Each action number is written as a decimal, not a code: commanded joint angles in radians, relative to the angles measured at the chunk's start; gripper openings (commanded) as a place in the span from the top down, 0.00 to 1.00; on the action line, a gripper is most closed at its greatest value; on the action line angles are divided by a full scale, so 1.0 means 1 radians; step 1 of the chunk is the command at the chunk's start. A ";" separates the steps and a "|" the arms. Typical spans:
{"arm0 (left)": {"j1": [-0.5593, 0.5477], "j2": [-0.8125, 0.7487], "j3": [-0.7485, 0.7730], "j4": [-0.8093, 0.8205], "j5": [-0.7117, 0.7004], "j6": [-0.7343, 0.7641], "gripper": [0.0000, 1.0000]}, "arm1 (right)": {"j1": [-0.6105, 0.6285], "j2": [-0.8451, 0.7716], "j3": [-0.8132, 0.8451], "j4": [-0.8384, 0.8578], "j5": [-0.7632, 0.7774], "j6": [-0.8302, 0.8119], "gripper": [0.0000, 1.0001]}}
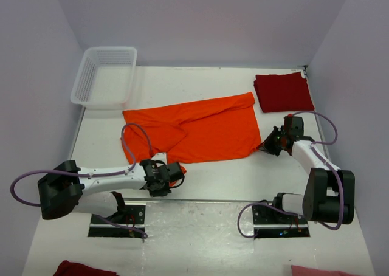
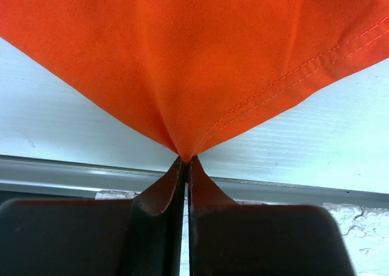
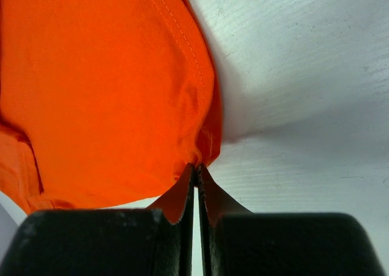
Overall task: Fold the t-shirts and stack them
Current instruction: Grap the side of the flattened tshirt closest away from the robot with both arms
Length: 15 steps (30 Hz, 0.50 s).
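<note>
Seen from above, the bright orange cloth t-shirt (image 1: pixel 200 130) lies spread across the middle of the white worktop (image 1: pixel 231 179), with a folded dark red t-shirt (image 1: pixel 283 92) far right and a white plastic lattice basket (image 1: pixel 103 75) far left; the left fingers (image 1: pixel 176 175) meet its near left corner, the right fingers (image 1: pixel 268 143) its near right corner. The left wrist view shows those fingers pressed together, pinching a hemmed orange corner. In the right wrist view the fingers likewise pinch a bunched orange edge.

Orange tee (image 1: pixel 206 130), dk red tee (image 1: pixel 283 92), white basket (image 1: pixel 84 84)
</note>
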 commanded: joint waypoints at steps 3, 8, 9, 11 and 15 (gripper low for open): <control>-0.006 0.027 0.013 -0.039 -0.009 -0.048 1.00 | 0.022 -0.052 0.003 0.014 0.003 -0.026 1.00; -0.006 0.021 0.088 -0.088 -0.010 -0.037 1.00 | 0.080 -0.087 0.026 -0.031 0.055 -0.026 1.00; -0.009 0.013 0.093 -0.095 -0.006 -0.040 1.00 | 0.092 -0.095 0.029 -0.038 0.067 -0.015 1.00; -0.018 -0.013 0.095 -0.096 -0.003 -0.058 1.00 | 0.152 -0.125 0.031 -0.066 0.125 0.009 1.00; -0.032 -0.045 0.125 -0.166 -0.026 -0.088 1.00 | 0.195 -0.200 0.011 -0.101 0.201 0.046 1.00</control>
